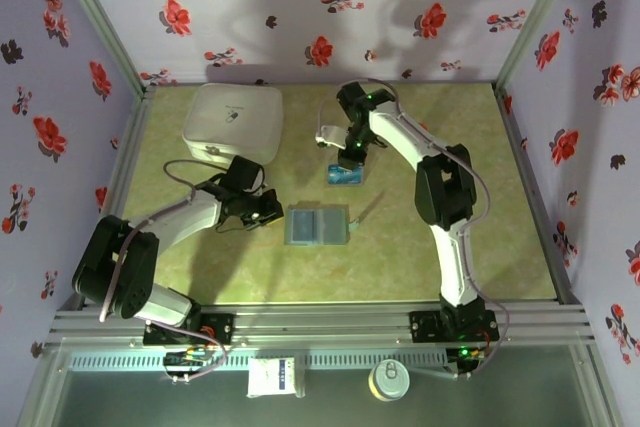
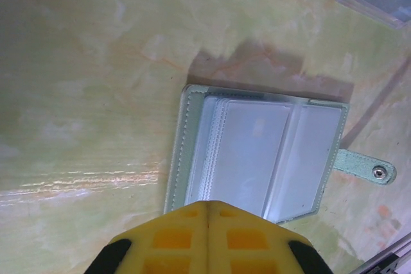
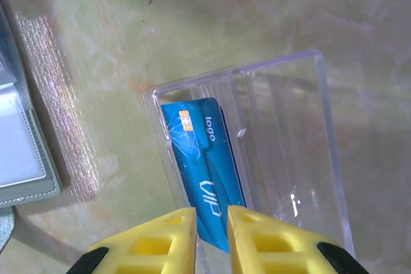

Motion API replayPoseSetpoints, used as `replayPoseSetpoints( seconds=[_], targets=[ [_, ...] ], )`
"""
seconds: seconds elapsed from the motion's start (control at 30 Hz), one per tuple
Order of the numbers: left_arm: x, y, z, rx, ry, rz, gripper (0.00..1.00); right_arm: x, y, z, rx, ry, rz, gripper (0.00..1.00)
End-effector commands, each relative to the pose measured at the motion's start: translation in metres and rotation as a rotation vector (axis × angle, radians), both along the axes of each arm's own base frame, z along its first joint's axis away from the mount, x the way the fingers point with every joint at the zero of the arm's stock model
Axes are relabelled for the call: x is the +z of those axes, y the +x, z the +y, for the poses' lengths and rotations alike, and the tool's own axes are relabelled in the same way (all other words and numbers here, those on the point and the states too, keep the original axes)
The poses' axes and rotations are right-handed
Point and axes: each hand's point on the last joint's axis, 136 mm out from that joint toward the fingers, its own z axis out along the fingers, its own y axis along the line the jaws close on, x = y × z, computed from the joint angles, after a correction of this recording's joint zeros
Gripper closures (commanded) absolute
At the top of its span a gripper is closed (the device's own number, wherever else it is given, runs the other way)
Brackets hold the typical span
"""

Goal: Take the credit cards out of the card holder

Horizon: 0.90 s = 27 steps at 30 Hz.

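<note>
Pressed together, the ribbed yellow fingers of the left claw (image 2: 207,205) sit at the near edge of the card holder (image 2: 257,152). The holder lies open just ahead of them on the mottled green surface (image 2: 83,62). The soft grey-green wallet shows stitched edges, clear plastic sleeves and a snap tab (image 2: 363,166) pointing off to the claw's right.

The right claw (image 3: 212,213) is slightly spread over a clear, rigid plastic tray (image 3: 289,133). A glossy blue credit card (image 3: 204,165) with a gold chip lies flat in the tray's left compartment, just ahead of the fingertips, its near end showing in the gap between them.

A rounded white box (image 1: 232,122) sits beyond the left claw.
</note>
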Motion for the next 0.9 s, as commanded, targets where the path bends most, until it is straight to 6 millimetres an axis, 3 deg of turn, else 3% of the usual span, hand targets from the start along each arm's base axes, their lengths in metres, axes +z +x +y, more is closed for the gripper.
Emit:
replayPoseSetpoints(
  seconds=[0.0, 0.13, 0.3, 0.53, 0.67, 0.87],
  targets=[
    [0.006, 0.006, -0.003, -0.022, -0.013, -0.021, 0.96, 0.030, 0.014, 0.000, -0.165, 0.073, -0.099, 0.78],
    [0.007, 0.009, -0.005, -0.017, -0.020, -0.039, 0.96, 0.040, 0.015, 0.004, -0.367, 0.178, -0.121, 0.75],
    [0.004, 0.012, -0.006, 0.003, -0.034, -0.050, 0.96, 0.049, 0.010, 0.004, -0.710, 0.364, -0.074, 0.79],
    [-0.001, 0.012, -0.009, 0.007, -0.064, -0.046, 0.96, 0.041, -0.026, -0.005, -1.120, 0.530, 0.148, 0.88],
    [-0.006, 0.009, -0.013, -0.007, -0.070, -0.032, 0.96, 0.030, -0.052, 0.006, -1.217, 0.605, 0.312, 0.87],
    [-0.015, 0.006, -0.015, -0.016, -0.068, -0.016, 0.97, 0.017, -0.090, 0.041, -1.192, 0.649, 0.522, 0.82]
  ],
)
